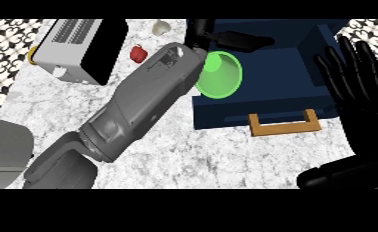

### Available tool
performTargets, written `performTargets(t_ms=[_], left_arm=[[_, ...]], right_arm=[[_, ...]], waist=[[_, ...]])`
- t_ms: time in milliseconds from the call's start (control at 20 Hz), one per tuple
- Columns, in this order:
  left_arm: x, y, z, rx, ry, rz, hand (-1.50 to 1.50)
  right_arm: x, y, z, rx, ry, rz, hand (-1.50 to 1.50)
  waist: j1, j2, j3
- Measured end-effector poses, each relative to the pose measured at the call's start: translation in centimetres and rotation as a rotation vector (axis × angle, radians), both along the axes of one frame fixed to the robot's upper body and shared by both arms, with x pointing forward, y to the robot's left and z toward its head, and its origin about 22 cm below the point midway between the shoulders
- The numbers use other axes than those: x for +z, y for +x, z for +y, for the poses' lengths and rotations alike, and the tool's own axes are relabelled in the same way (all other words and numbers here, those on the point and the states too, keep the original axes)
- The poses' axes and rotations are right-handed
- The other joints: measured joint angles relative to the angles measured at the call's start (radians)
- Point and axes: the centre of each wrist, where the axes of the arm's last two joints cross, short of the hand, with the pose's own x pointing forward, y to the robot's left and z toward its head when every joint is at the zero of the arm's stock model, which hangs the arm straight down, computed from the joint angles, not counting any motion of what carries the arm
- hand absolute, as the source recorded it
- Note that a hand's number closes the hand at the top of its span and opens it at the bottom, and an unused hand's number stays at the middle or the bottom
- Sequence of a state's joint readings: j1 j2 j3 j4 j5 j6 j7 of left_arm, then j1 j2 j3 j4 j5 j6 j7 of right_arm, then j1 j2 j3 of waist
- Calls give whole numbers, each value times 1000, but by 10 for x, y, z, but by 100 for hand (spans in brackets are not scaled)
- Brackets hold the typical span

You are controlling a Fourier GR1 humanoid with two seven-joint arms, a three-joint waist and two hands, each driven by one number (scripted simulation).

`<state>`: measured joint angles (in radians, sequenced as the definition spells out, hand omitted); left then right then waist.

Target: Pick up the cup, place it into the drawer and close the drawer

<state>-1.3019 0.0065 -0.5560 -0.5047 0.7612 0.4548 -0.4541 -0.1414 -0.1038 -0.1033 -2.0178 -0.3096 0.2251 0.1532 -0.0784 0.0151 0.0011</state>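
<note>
1. The left hand [232, 38] is open, with its fingers [251, 41] off the green cup [220, 74], which is tilted over the open blue drawer [295, 83], near its left wall.
2. The right hand [354, 83] rests open at the view's right edge (fingers up), beside the drawer.
3. The drawer's wooden handle [284, 125] faces bare marble table [221, 161].
4. Well left stand a toaster [77, 48], a red thing [137, 53] and a pale thing [161, 27].

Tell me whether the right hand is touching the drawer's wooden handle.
Apart. The head view shows the right hand open, fingers up, at the right edge, with dark drawer front and counter showing between it and the wooden handle.
</note>
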Motion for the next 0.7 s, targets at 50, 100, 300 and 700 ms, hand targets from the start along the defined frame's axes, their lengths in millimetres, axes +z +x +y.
performTargets(t_ms=[50,100,300,700], left_arm=[[2,1,0,-12,-22,0,-150],[5,0,-2,-21,-40,2,-150],[13,1,4,-30,-109,30,-150],[-3,-1,65,35,-207,53,-150]], right_arm=[[0,-3,-1,1,-2,5,-150],[-1,-4,-5,2,-4,4,150],[0,-9,-10,7,-42,0,150],[8,-20,-24,31,-270,-10,150]], waist=[[9,-2,0],[17,-4,0],[52,-12,-1],[99,-25,-2]])
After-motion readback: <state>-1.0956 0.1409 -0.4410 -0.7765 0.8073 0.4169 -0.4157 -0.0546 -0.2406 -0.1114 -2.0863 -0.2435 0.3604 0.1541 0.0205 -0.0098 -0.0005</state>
